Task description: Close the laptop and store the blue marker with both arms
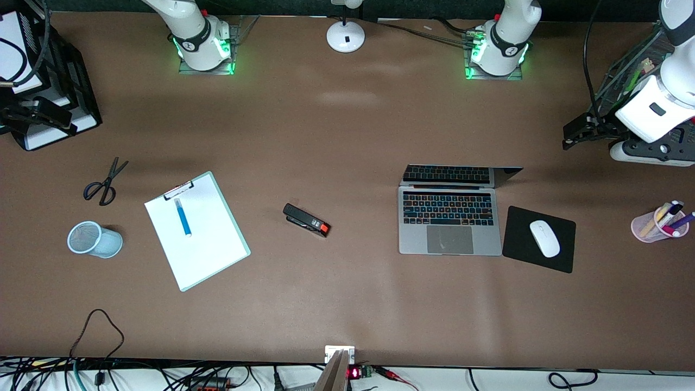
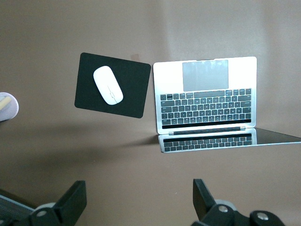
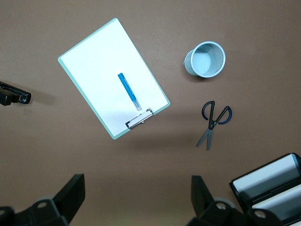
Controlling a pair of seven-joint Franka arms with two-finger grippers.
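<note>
The laptop lies open toward the left arm's end of the table, its screen upright and mirroring the keys. The blue marker rests on a clipboard's white sheet toward the right arm's end. My left gripper hangs high over bare table on the robots' side of the laptop, open and holding nothing. My right gripper hangs high over bare table on the robots' side of the clipboard, also open, nothing between its fingers.
A white mouse sits on a black pad beside the laptop, and a pink cup of pens stands past it. A stapler lies mid-table. Scissors, a pale blue mesh cup and a black file tray flank the clipboard.
</note>
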